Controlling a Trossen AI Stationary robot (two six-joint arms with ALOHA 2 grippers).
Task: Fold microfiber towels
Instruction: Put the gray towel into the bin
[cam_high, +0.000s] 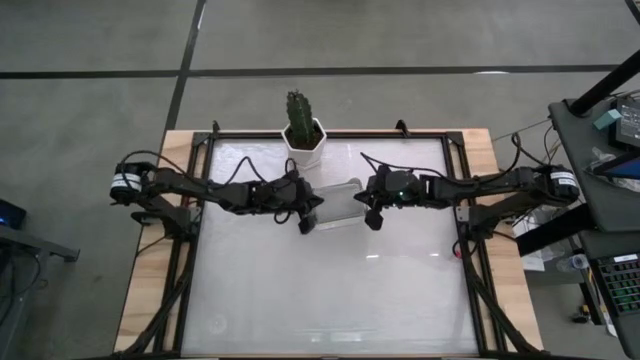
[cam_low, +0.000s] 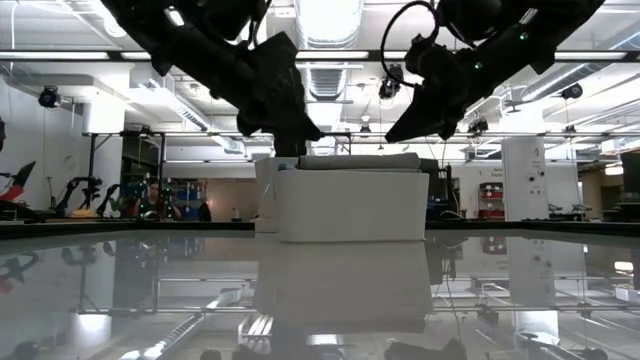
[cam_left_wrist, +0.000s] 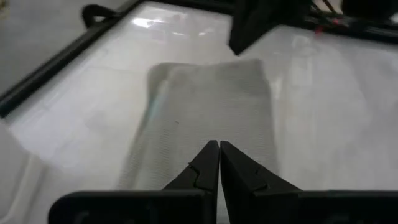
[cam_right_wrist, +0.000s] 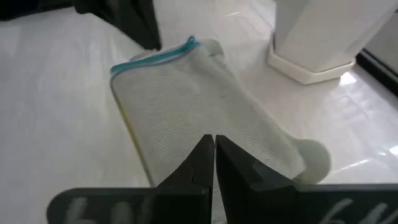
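A stack of folded microfiber towels lies in a white tray (cam_high: 345, 188) at the middle of the table. A grey towel (cam_left_wrist: 211, 106) is on top, and a blue hem runs along one end of it. The low view shows the grey towel (cam_low: 360, 160) rising just over the tray's rim (cam_low: 350, 205). My left gripper (cam_high: 308, 222) is shut just above the stack's left end, about midway between the tray's near and far sides. My right gripper (cam_high: 373, 218) is shut just above the right end. Neither holds anything.
A cactus in a white pot (cam_high: 302, 132) stands just beyond the tray at the table's far edge. The black frame rails (cam_high: 462, 210) run along the table's sides. The glossy white tabletop (cam_high: 330, 290) stretches from the tray toward the near edge.
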